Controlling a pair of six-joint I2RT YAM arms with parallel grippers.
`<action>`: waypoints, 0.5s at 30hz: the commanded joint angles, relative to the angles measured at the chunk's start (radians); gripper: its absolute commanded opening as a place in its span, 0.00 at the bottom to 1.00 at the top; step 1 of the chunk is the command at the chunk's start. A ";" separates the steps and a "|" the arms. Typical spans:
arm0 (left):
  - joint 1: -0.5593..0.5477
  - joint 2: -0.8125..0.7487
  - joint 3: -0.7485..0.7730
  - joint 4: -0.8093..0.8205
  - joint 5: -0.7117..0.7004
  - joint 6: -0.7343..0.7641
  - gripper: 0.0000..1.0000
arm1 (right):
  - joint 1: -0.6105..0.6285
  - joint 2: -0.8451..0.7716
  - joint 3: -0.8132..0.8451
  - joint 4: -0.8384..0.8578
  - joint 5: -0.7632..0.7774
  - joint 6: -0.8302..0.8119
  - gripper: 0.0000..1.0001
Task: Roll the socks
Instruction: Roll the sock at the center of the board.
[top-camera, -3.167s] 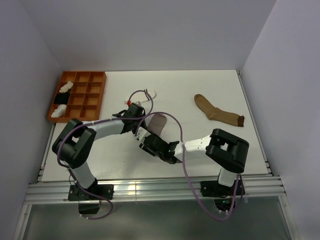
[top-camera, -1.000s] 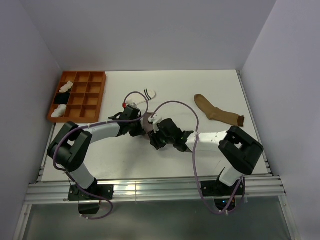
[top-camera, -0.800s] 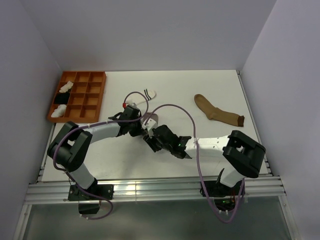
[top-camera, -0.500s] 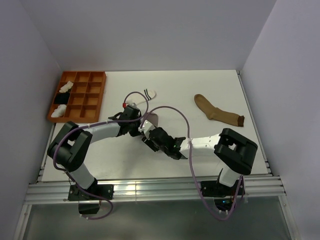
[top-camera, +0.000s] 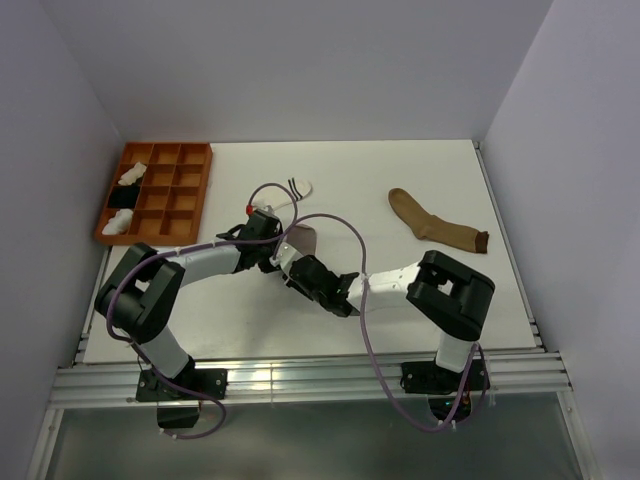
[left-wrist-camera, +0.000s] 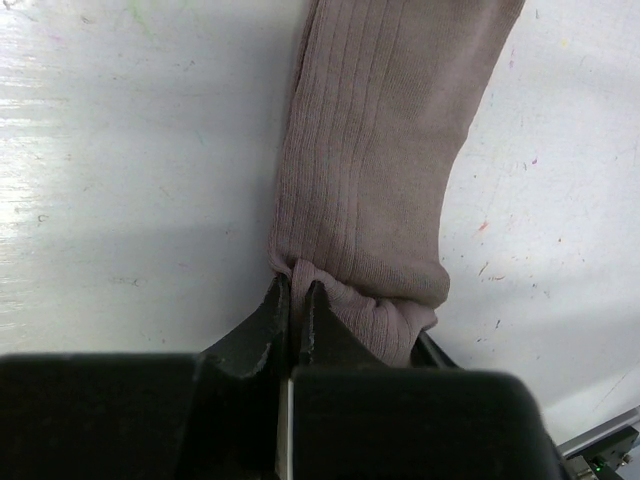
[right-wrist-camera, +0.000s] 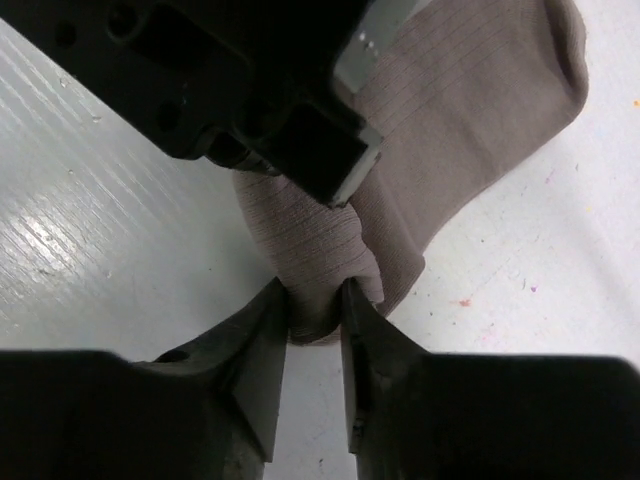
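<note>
A grey sock (top-camera: 309, 239) lies mid-table, its near end rolled into a small bundle. In the left wrist view my left gripper (left-wrist-camera: 297, 292) is shut on the edge of that roll, and the sock (left-wrist-camera: 385, 170) stretches away from it. In the right wrist view my right gripper (right-wrist-camera: 315, 305) is closing on the roll (right-wrist-camera: 310, 260) from the other side, with the left gripper's black body (right-wrist-camera: 230, 80) just above. From above, the left gripper (top-camera: 282, 252) and right gripper (top-camera: 293, 268) meet at the sock. A white striped sock (top-camera: 299, 187) and a tan-brown sock (top-camera: 433, 226) lie flat farther back.
An orange compartment tray (top-camera: 185, 190) stands at the back left with white bundles (top-camera: 131, 175) and a black bundle (top-camera: 122, 197) in its left column. Both arms' purple cables loop over the middle. The table's raised edge runs along the right.
My right gripper has shifted left and closer to the left gripper at the sock's rolled end, and its elbow has swung in. The left gripper has held still on the sock.
</note>
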 joint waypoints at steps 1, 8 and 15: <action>-0.001 0.033 -0.001 -0.052 0.003 0.036 0.01 | 0.008 0.029 0.043 0.017 -0.029 -0.001 0.29; 0.007 0.012 -0.004 -0.040 -0.028 0.036 0.37 | -0.001 0.017 0.071 -0.107 -0.142 0.059 0.00; 0.056 0.009 0.025 -0.008 -0.032 0.035 0.43 | -0.003 -0.007 0.048 -0.133 -0.174 0.079 0.00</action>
